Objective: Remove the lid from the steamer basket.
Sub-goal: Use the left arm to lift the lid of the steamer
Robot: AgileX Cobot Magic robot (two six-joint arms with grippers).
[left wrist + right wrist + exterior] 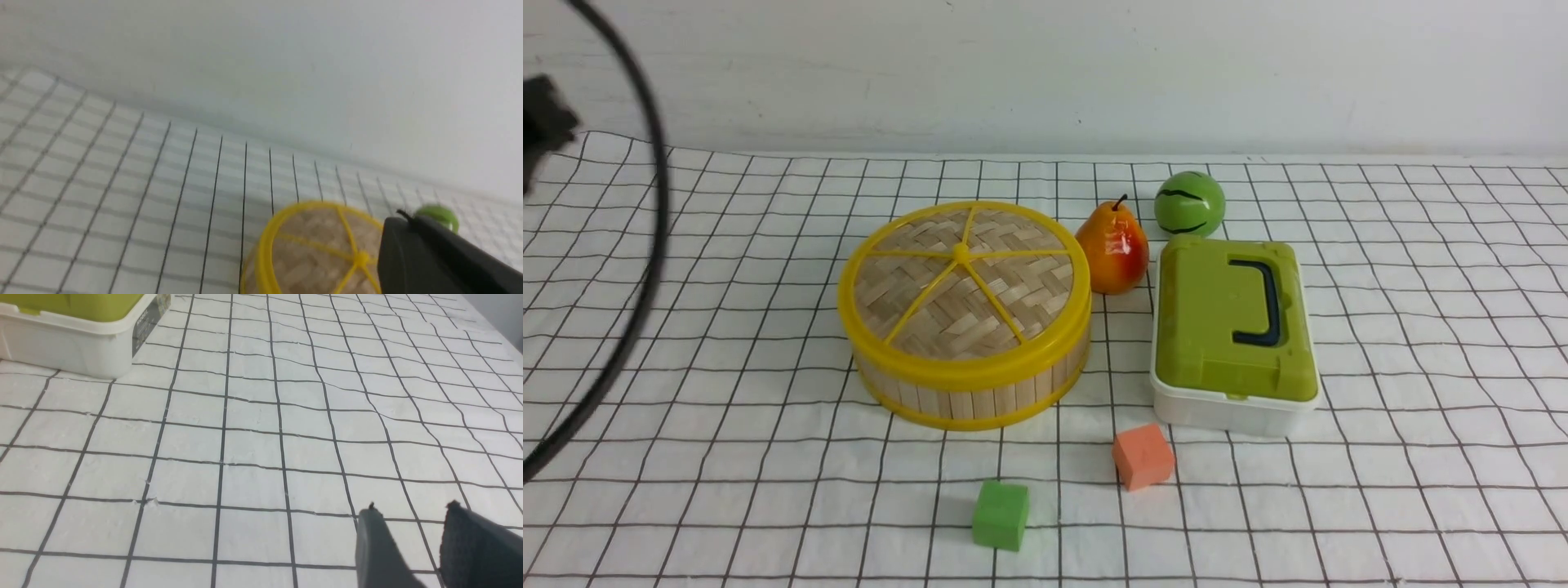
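Note:
The steamer basket (980,396) stands at the middle of the checked cloth. The lid (964,278), woven bamboo with a yellow rim and spokes, sits flat on it. The lid also shows in the left wrist view (310,245), blurred. My left gripper (402,220) is shut and empty, in the air to the left of the basket and apart from it. Only a black part of the left arm (543,122) and its cable show in the front view. My right gripper (412,510) is open and empty over bare cloth, and is out of the front view.
A pear (1112,249) and a green ball (1189,204) stand behind and to the right of the basket. A white box with a green lid (1233,327) is to its right. An orange cube (1143,456) and a green cube (1001,514) lie in front. A wall stands at the back.

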